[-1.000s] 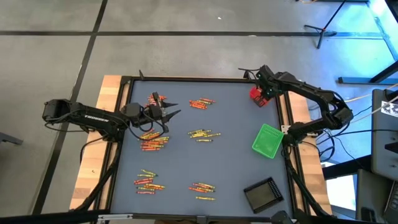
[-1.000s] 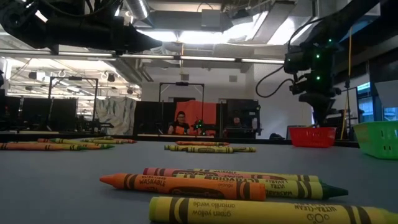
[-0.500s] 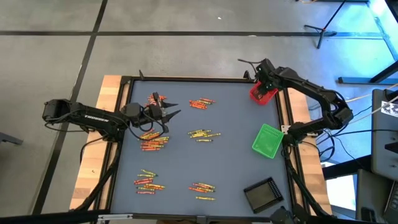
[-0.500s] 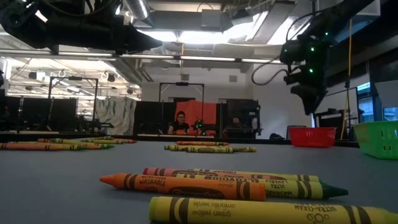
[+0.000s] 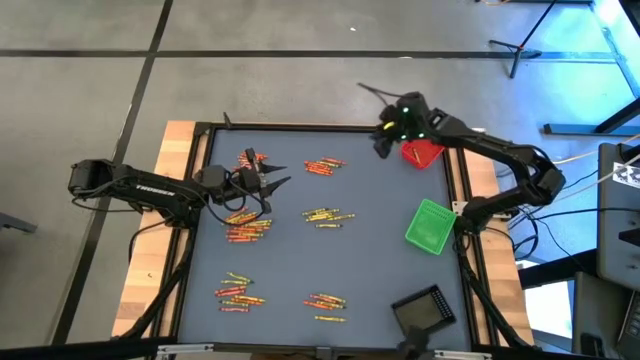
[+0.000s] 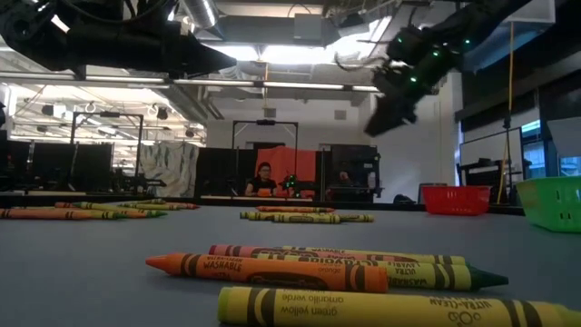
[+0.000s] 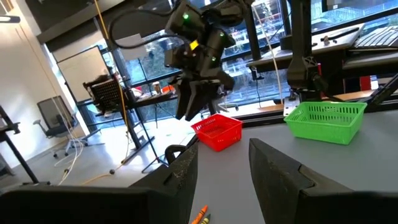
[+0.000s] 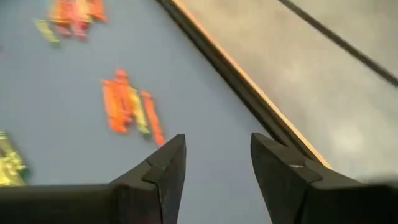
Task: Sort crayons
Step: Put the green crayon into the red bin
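Crayons [image 5: 247, 229], thin red, orange and yellow wax sticks, lie in small heaps across the grey tabletop [image 5: 370, 250]. My left hand [image 5: 278, 176] hovers by the far-left heaps, fingers apart, empty. My right hand [image 5: 381, 146] hangs raised beside the red square plastic tray [image 5: 424, 152], fingers apart, holding nothing.

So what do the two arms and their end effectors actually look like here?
Both arms are dark, jointed and slim, with black cables trailing from them. The left arm carries white lettering along its link. The right arm shows small green lights near its wrist. Each end effector has two dark, wedge-shaped fingers.
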Controlling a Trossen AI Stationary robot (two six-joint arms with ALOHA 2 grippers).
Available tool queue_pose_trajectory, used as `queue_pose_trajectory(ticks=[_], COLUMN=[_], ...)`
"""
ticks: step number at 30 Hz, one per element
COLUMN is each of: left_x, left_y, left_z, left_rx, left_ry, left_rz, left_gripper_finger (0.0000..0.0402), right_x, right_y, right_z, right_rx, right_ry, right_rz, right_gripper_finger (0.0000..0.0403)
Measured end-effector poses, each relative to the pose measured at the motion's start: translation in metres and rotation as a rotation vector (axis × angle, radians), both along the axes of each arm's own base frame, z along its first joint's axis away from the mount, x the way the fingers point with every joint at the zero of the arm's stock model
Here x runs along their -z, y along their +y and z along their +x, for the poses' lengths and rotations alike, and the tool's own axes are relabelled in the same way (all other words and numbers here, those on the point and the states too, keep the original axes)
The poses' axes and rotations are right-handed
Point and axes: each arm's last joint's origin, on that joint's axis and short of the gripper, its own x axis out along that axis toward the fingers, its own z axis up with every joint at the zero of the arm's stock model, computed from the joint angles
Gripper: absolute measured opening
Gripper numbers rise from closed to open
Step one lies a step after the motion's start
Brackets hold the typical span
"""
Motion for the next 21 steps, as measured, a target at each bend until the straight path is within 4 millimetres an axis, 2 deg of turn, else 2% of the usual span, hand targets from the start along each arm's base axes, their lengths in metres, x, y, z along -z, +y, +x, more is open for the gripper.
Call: queue_pose_trajectory(ticks=[7,14,18,21], left_x=[0.000,0.000,0.000,-0.001], left_y=[0.000,0.000,0.000,0.000], left_z=[0.000,0.000,0.000,0.000], left_rx=[0.004,0.004,0.004,0.004], left_ry=[-0.018,-0.022,-0.024,-0.025], left_rz=[-0.048,-0.047,-0.047,-0.047], left_gripper_finger=[0.0127,0.0127,0.0127,0.0127], right_x=[0.013,0.049,0.070,0.078], right_y=[0.027,0.038,0.035,0.029], right_z=[0.050,0.075,0.083,0.094], right_rx=[-0.183,-0.289,-0.300,-0.284], right_ry=[-0.070,0.024,0.091,0.140], right_rz=[-0.085,-0.073,-0.035,-0.028], right_gripper_finger=[0.0177,0.0172,0.0140,0.0105])
